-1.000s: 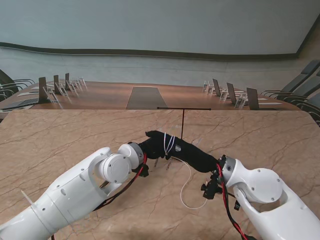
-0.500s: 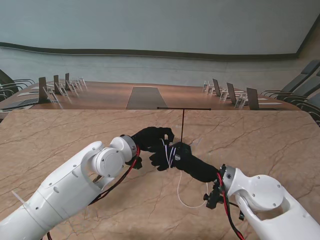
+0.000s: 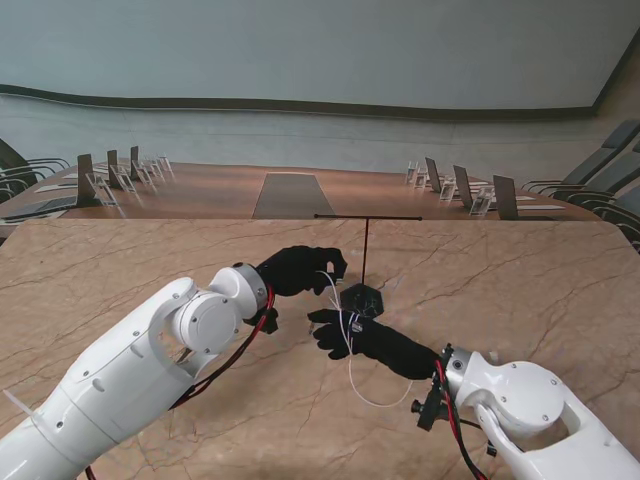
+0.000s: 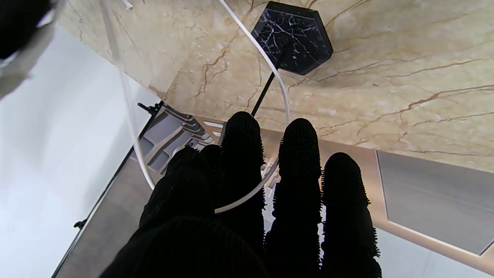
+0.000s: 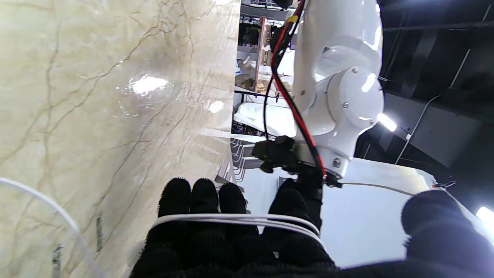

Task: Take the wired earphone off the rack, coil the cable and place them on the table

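The white earphone cable (image 3: pixel 341 322) is off the rack and runs between my two black-gloved hands. My left hand (image 3: pixel 300 270) pinches the cable beside the rack's thin post, and in the left wrist view the cable (image 4: pixel 285 101) passes between its fingers (image 4: pixel 242 154). My right hand (image 3: pixel 352 335) is nearer to me, with several turns of cable (image 5: pixel 231 220) wound round its fingers (image 5: pixel 193 200). A slack loop (image 3: pixel 375 400) trails from it onto the table. The black T-shaped rack (image 3: pixel 366 250) stands on its dark base (image 3: pixel 360 298) (image 4: pixel 294 38), its bar bare. I cannot make out the earbuds.
The marble table (image 3: pixel 520 290) extends to both sides of the rack. Beyond its far edge lies a long wooden conference table (image 3: pixel 290 192) with nameplates and chairs. My left forearm (image 3: pixel 150 370) and right forearm (image 3: pixel 530 400) cross the near table.
The hands, touching a second ago, have parted. My left hand rose toward the rack post, my right hand came down lower, and the cable now spans between them.
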You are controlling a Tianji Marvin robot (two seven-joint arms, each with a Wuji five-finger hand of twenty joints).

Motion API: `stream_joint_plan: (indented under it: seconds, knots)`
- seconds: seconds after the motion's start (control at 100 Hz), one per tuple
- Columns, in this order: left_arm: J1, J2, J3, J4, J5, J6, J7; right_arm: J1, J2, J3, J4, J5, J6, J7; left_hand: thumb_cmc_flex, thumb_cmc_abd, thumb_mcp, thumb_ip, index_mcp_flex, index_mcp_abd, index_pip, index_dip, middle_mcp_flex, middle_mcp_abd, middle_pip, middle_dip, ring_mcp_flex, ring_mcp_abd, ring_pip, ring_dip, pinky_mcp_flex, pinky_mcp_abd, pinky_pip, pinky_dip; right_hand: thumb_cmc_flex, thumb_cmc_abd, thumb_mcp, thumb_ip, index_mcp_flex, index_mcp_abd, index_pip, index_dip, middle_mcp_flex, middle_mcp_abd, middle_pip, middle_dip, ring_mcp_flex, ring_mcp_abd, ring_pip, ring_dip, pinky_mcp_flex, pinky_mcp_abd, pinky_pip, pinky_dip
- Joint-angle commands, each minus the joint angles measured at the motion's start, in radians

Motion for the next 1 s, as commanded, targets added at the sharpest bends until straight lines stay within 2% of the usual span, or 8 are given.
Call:
stream_joint_plan:
  seconds: [0.0, 0.33, 0.72, 0.8, 0.82, 0.85, 0.88, 0.99]
  knots:
    - [0.008, 0.002, -0.007, -0.022, 0.001, -0.005, -0.004, -0.007, -0.004, -0.002, 0.016, -0.005, 0.002, -0.005, 0.055, 0.030, -0.006, -0.013, 0.009, -0.007, -0.025, -0.010, 0.032, 0.014, -0.006, -0.001, 0.030, -0.010, 0.008, -0.005, 0.011, -0.004, 0.008, -0.002, -0.046, 0.011, 0.001, -0.019, -0.022, -0.052, -0.014, -0.012, -0.014, -0.017, -0.019, -0.012, -0.019, -0.018, -0.016, 0.000, -0.011, -0.016, -0.021, -0.020]
    - [0.014, 0.011, -0.016, -0.076, 0.005, -0.013, -0.032, 0.003, -0.011, -0.001, 0.056, -0.023, 0.024, -0.030, 0.045, 0.020, -0.006, -0.016, 0.026, -0.004, -0.031, -0.028, 0.084, 0.022, 0.007, 0.005, 0.081, -0.003, 0.035, -0.004, 0.051, 0.015, 0.042, 0.000, -0.090, 0.004, 0.044, -0.028, -0.019, -0.030, -0.061, -0.018, -0.015, -0.036, -0.114, -0.050, -0.060, -0.038, -0.045, -0.008, -0.028, -0.022, -0.091, -0.001]
    - [0.011, 0.019, -0.009, -0.122, -0.016, -0.026, -0.074, 0.026, -0.016, 0.005, 0.083, -0.055, 0.064, -0.052, 0.022, 0.003, -0.008, -0.018, 0.065, -0.007, -0.040, -0.049, 0.206, -0.029, 0.063, 0.034, 0.213, 0.011, 0.135, 0.016, 0.158, 0.062, 0.141, 0.021, -0.130, 0.012, 0.061, -0.035, 0.022, 0.028, -0.298, -0.011, -0.022, -0.040, -0.247, -0.101, -0.093, -0.047, -0.115, -0.018, -0.035, -0.031, -0.218, 0.086]
    - [0.017, 0.022, -0.015, -0.136, -0.018, -0.033, -0.082, 0.027, -0.017, 0.012, 0.082, -0.060, 0.067, -0.058, 0.016, 0.000, -0.007, -0.019, 0.077, -0.008, -0.040, -0.056, 0.226, -0.031, 0.062, 0.031, 0.234, 0.012, 0.145, 0.013, 0.174, 0.067, 0.153, 0.022, -0.132, 0.012, 0.062, -0.037, 0.029, 0.053, -0.315, -0.069, -0.019, -0.032, -0.258, -0.105, -0.090, -0.042, -0.118, -0.017, -0.028, -0.031, -0.237, 0.099]
    - [0.019, 0.022, -0.017, -0.140, -0.018, -0.035, -0.083, 0.027, -0.018, 0.013, 0.082, -0.060, 0.067, -0.061, 0.015, 0.000, -0.007, -0.019, 0.077, -0.007, -0.041, -0.056, 0.230, -0.031, 0.061, 0.031, 0.238, 0.011, 0.147, 0.013, 0.178, 0.068, 0.156, 0.022, -0.136, 0.011, 0.067, -0.038, 0.036, 0.062, -0.305, -0.173, -0.020, -0.029, -0.257, -0.103, -0.090, -0.040, -0.117, -0.016, -0.023, -0.030, -0.254, 0.121]
    - [0.022, 0.023, -0.020, -0.145, -0.019, -0.037, -0.084, 0.027, -0.019, 0.016, 0.081, -0.060, 0.068, -0.064, 0.013, -0.001, -0.007, -0.019, 0.079, -0.006, -0.041, -0.058, 0.234, -0.032, 0.061, 0.031, 0.242, 0.011, 0.150, 0.012, 0.182, 0.069, 0.159, 0.022, -0.138, 0.012, 0.068, -0.038, 0.036, 0.072, -0.305, -0.208, -0.020, -0.023, -0.256, -0.102, -0.089, -0.037, -0.113, -0.014, -0.016, -0.026, -0.257, 0.129]
    - [0.025, 0.024, -0.022, -0.150, -0.020, -0.040, -0.087, 0.027, -0.020, 0.019, 0.081, -0.061, 0.068, -0.069, 0.012, 0.000, -0.006, -0.019, 0.080, -0.005, -0.041, -0.059, 0.236, -0.030, 0.062, 0.031, 0.242, 0.010, 0.152, 0.012, 0.182, 0.070, 0.161, 0.022, -0.139, 0.013, 0.066, -0.038, 0.047, 0.081, -0.310, -0.323, -0.020, -0.016, -0.250, -0.100, -0.090, -0.032, -0.101, -0.010, -0.010, -0.020, -0.262, 0.140]
    - [0.034, 0.029, -0.028, -0.170, -0.022, -0.051, -0.102, 0.032, -0.023, 0.027, 0.082, -0.066, 0.071, -0.081, 0.007, 0.005, -0.005, -0.019, 0.072, -0.013, -0.041, -0.057, 0.229, -0.033, 0.065, 0.037, 0.229, 0.006, 0.154, 0.013, 0.170, 0.066, 0.155, 0.017, -0.144, 0.017, 0.066, -0.039, 0.049, 0.089, -0.328, -0.364, -0.018, -0.006, -0.231, -0.090, -0.079, -0.019, -0.067, 0.004, 0.000, -0.017, -0.260, 0.143]
